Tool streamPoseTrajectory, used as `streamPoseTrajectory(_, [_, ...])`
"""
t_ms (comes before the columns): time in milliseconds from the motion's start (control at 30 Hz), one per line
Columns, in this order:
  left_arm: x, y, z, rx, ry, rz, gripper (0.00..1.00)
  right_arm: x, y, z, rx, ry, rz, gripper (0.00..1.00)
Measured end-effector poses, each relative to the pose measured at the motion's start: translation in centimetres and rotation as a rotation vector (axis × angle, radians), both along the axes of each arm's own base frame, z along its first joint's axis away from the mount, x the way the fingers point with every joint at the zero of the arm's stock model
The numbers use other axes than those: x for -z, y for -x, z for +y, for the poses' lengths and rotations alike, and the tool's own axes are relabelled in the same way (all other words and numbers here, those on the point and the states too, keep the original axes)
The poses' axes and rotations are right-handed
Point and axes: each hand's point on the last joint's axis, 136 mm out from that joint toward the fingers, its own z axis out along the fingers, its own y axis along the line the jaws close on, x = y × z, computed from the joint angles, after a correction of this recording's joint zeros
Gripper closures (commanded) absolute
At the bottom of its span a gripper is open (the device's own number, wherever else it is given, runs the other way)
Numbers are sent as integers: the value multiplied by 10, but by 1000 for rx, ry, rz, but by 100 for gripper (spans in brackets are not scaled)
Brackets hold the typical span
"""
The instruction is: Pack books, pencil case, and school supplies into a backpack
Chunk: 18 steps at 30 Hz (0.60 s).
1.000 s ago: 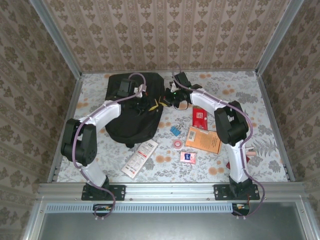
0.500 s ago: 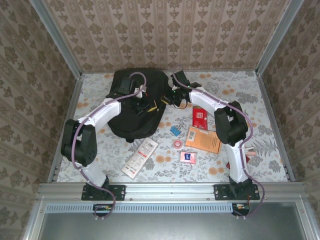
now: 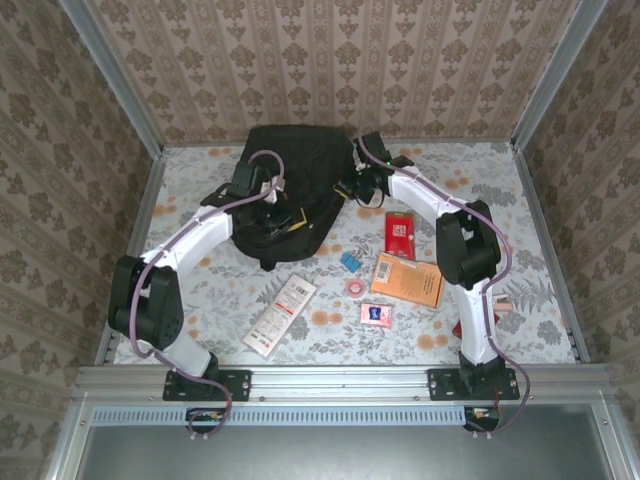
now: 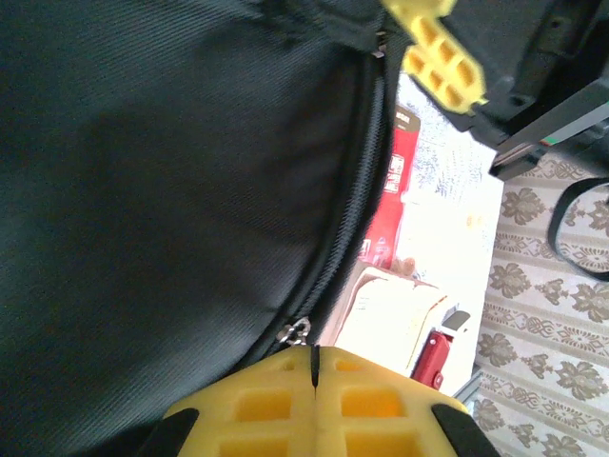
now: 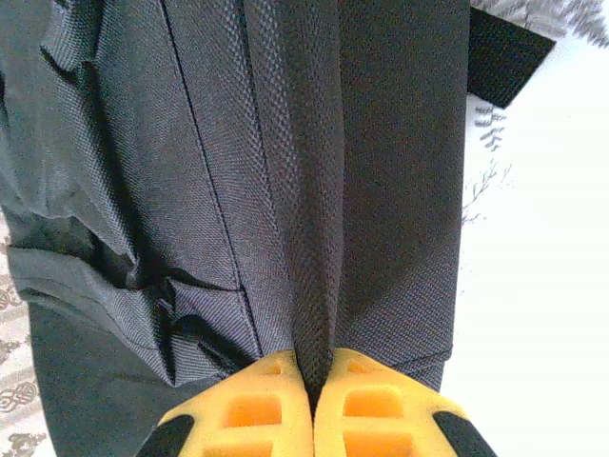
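Fabric is what both my pincers are on. My right pincer is clamped on the backpack. In the right wrist view a ridge of black weave runs down the middle of the frame and disappears between my two yellow fingers, which squeeze tight on it.

My left pincer has its fingers pressed together at the bottom of the left wrist view. The metal zip pull sits right at their tips, and I cannot tell whether it is nipped between them. From there the zip curves up along the edge of the bag toward the top of the frame.

Seen from above, the backpack lies at the top centre of the counter, close to the back wall. My left pincer is on its lower part and my right pincer is at its right edge.

The books lie to the right of the bag, flat on the counter. The red book is right of centre. The orange book is just below it, so close that I cannot tell whether they touch.

The small supplies are loose near the middle of the frame:
- The blue block is just left of the orange book's upper corner.
- The pink tape roll is below the block.
- The pink-and-blue packet is lower again and a little to the right.

A white and red leaflet lies tilted at lower centre-left, apart from the rest.
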Motion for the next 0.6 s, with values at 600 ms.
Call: streamPoseTrajectory(600, [10, 4, 34, -46, -37, 22, 100, 4, -23, -44, -80, 92, -9, 74])
